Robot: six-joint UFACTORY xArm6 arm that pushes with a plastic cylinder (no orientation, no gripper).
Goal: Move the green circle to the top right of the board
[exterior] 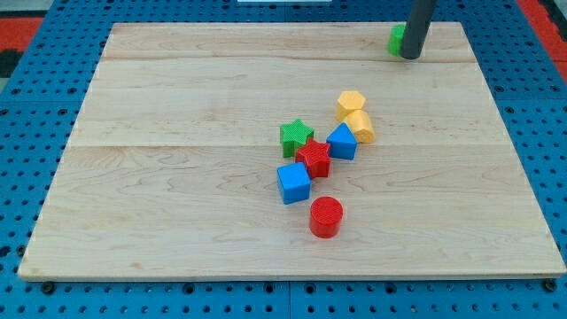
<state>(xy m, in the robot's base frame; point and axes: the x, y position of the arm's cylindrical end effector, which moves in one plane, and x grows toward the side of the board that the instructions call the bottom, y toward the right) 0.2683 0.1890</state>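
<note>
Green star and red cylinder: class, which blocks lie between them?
In the camera view, the red star and blue cube lie between the green star and red cylinder.

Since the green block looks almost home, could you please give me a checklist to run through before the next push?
1. Small green circle block near the wooden board's top right: ok, it sits by the top edge, though not in the very corner.
2. My tip beside the green block: ok, at its right side; actual contact: cannot tell.
3. Green block fully visible: not ok, the rod hides part of it.
4. Room before the board's top edge: not ok, very little is left.
5. Other blocks away from the path: ok, the green star block and its neighbours cluster mid-board.
</note>
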